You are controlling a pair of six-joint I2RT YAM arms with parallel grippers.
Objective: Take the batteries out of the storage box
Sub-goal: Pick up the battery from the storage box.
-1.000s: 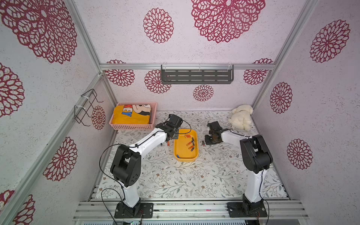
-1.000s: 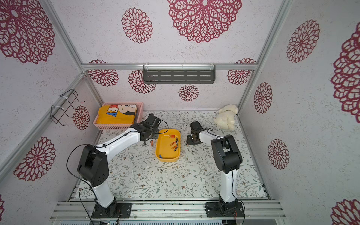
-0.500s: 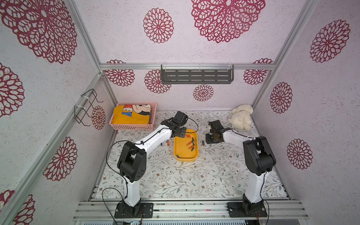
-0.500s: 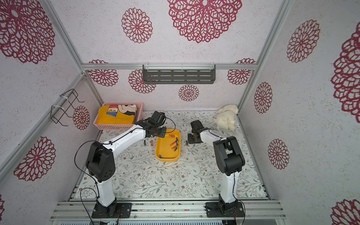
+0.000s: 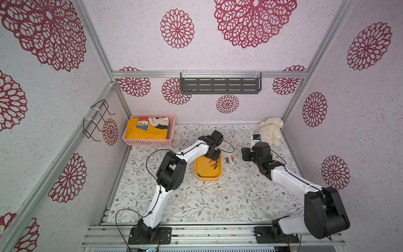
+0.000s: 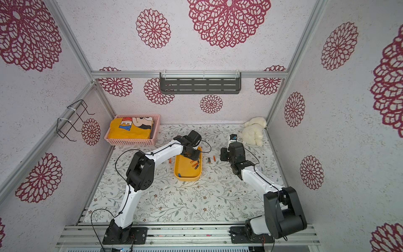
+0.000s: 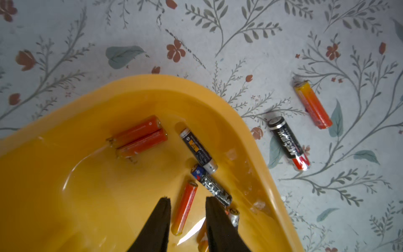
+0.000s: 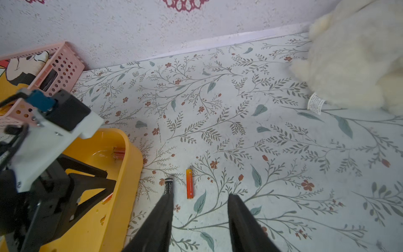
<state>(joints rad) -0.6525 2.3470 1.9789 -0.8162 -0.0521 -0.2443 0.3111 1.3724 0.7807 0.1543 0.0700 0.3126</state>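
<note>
The yellow storage box (image 5: 205,169) (image 6: 185,169) lies mid-table. My left gripper (image 5: 214,156) (image 7: 186,198) is down inside its far end, open, its fingers on either side of an orange battery (image 7: 185,207) that lies on the box floor. Other batteries in the box are an orange pair (image 7: 139,137), a black one (image 7: 198,150), a black-and-blue one (image 7: 210,185) and a blue one (image 5: 199,174). A black battery (image 5: 227,160) (image 8: 168,185) and an orange battery (image 5: 232,158) (image 8: 189,183) lie on the table right of the box. My right gripper (image 5: 244,153) (image 8: 200,195) hovers open beside them, holding nothing.
A pink lattice basket (image 5: 150,141) with yellow cloth stands at the back left. At the back right corner sits a white plush toy (image 5: 270,131). One more orange battery (image 6: 170,161) lies on the table left of the box. A grey shelf (image 5: 220,85) hangs on the back wall.
My left gripper has swung from left of the box to inside its far end. My right gripper has opened and drawn back to the right, away from the two batteries on the table.
</note>
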